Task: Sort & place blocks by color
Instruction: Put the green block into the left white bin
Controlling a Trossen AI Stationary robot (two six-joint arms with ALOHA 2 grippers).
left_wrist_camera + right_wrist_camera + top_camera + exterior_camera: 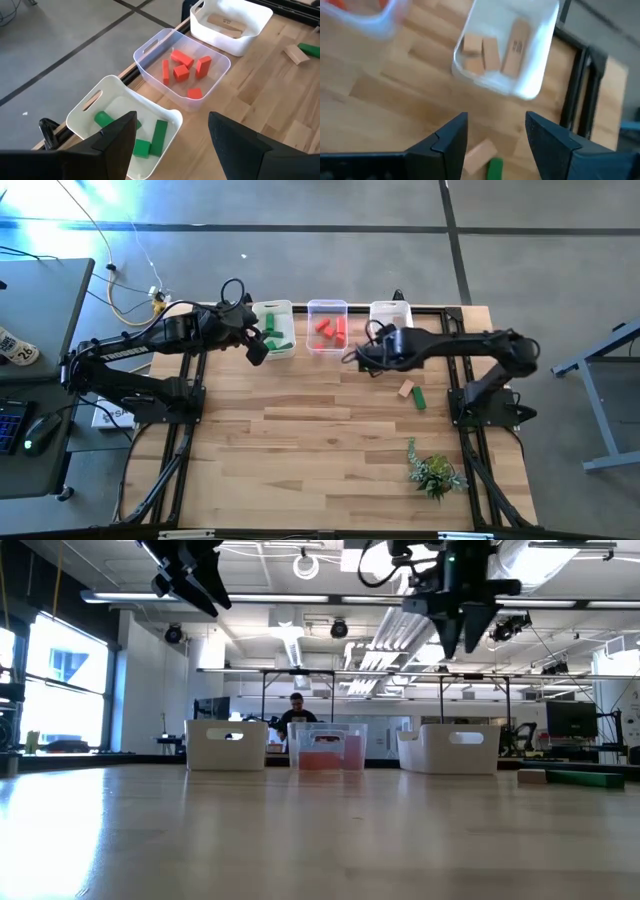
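Three bins stand in a row at the table's far edge. The left white bin (275, 328) holds green blocks (150, 142), the clear middle bin (327, 326) holds red blocks (182, 70), and the right white bin (390, 314) holds tan blocks (490, 50). A loose tan block (406, 389) and a loose green block (419, 398) lie flat on the table at the right. My left gripper (172, 120) hangs open above the green bin's near edge. My right gripper (495, 120) hangs open, high over the table, between the clear bin and the loose blocks.
A small green leafy plant (433, 472) lies near the table's front right. The table's middle and left show bare wood (300, 440). In the low view a person (297, 712) sits in the room behind the bins.
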